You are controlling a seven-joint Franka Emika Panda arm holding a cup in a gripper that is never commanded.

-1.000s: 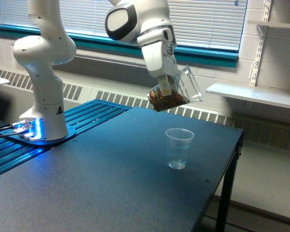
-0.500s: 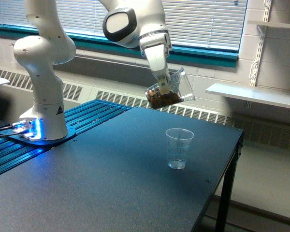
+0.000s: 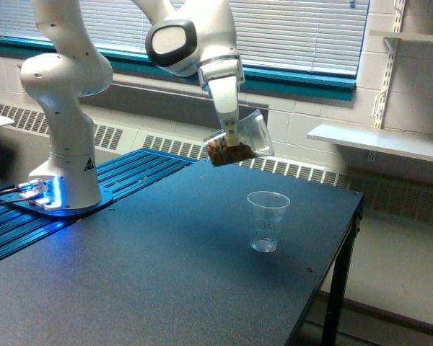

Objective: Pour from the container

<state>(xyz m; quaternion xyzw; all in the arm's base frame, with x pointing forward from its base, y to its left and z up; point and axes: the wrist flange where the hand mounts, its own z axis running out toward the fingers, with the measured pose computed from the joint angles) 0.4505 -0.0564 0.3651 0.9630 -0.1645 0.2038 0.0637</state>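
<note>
Landmark: ribbed cup (image 3: pixel 267 220), upright on the dark table (image 3: pixel 130 288);
Container (image 3: pixel 238 140): tilted, above the ribbed cup and toward the exterior view's left, brown bits inside;
Gripper (image 3: pixel 231 134): clamped on the container

On my feed a small ribbed plastic cup (image 3: pixel 268 220) stood upright on the dark table (image 3: pixel 166 274). Behind it I saw window blinds (image 3: pixel 303 32), a wall shelf (image 3: pixel 379 140) and floor vents (image 3: pixel 289 169).
</note>
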